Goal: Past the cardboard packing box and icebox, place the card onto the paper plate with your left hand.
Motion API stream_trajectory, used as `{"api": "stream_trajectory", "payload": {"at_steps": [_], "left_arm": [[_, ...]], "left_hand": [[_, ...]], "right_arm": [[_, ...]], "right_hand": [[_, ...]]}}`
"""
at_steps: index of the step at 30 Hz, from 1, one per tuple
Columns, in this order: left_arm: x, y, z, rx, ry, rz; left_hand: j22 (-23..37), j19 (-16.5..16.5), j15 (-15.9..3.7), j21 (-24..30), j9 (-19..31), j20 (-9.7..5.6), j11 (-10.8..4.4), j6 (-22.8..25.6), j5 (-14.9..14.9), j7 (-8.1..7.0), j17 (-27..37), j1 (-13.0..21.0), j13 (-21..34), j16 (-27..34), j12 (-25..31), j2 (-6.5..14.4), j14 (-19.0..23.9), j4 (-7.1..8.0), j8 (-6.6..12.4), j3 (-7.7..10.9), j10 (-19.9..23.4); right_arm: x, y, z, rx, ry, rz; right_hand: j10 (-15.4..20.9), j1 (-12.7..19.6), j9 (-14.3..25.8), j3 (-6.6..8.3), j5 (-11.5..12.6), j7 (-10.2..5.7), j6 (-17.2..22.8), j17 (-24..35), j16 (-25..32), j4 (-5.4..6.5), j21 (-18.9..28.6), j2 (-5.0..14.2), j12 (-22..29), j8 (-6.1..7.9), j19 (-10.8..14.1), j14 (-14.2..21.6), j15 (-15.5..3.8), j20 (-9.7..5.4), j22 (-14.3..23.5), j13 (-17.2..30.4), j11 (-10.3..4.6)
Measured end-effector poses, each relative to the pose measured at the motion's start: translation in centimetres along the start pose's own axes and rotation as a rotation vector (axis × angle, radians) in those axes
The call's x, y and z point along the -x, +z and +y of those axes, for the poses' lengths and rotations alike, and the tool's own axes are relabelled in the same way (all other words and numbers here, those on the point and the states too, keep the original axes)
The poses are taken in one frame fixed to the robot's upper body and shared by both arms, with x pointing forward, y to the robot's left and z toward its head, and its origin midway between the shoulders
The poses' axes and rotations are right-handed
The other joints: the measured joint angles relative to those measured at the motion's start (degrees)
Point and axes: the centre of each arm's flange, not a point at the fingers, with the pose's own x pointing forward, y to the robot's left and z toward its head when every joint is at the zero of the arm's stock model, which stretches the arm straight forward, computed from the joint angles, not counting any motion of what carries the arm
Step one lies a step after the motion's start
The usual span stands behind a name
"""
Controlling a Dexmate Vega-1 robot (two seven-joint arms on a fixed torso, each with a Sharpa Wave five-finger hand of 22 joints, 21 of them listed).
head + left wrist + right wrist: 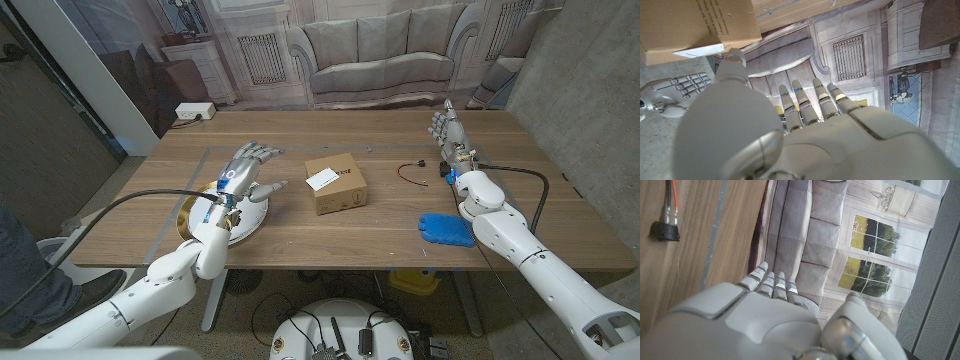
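The white card (322,180) lies on top of the cardboard packing box (335,185), near the middle of the wooden counter (380,225). The left hand (243,172) is above the paper plate (245,222), which has a golden rim, and it holds nothing; its fingers (810,102) are stretched out and a little apart, with the thumb pointing toward the box. The right hand (447,130) is held level, pointing forward, at the far right side, fingers straight and close together, also holding nothing. A blue icebox (445,229) lies beside the right forearm, and a small red and black cable (412,174) lies between the box and the right hand.
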Motion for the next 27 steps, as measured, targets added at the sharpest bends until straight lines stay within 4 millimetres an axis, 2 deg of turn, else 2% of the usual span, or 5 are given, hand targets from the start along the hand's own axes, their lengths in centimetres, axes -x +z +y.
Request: {"api": "stream_trajectory", "payload": {"at_steps": [16,27], "left_arm": [[0.1,1.0,0.2,-0.058,-0.048,-0.077],[0.5,1.6,0.2,-0.119,-0.044,-0.11]], "left_hand": [[0.0,0.0,0.0,0.0,0.0,0.0,0.0,0.2,-0.4,0.22,-0.1,-0.1,0.0,0.0,0.0,-0.1,0.0,0.48,0.0,-0.48,0.0],[0.0,-0.3,0.21,0.0,0.0,-0.32,-0.1,-0.6,-0.4,0.0,0.0,0.1,0.0,0.0,-0.6,-0.5,-0.2,0.65,-0.68,-0.65,-0.5]], "right_arm": [[0.2,0.3,-0.3,-0.009,-0.012,-0.019],[0.4,0.5,-0.5,-0.015,-0.021,-0.032]], "right_hand": [[0.3,0.0,0.0,0.0,0.0,0.31,0.3,0.0,0.0,0.0,0.0,0.0,0.0,0.0,0.0,0.4,-0.01,0.0,0.0,0.0,-0.31],[0.3,0.0,0.0,-0.16,0.0,0.11,0.5,0.0,0.0,-0.16,0.0,0.0,0.0,0.0,0.0,0.4,-0.01,-0.03,0.0,0.0,-0.31]]}}
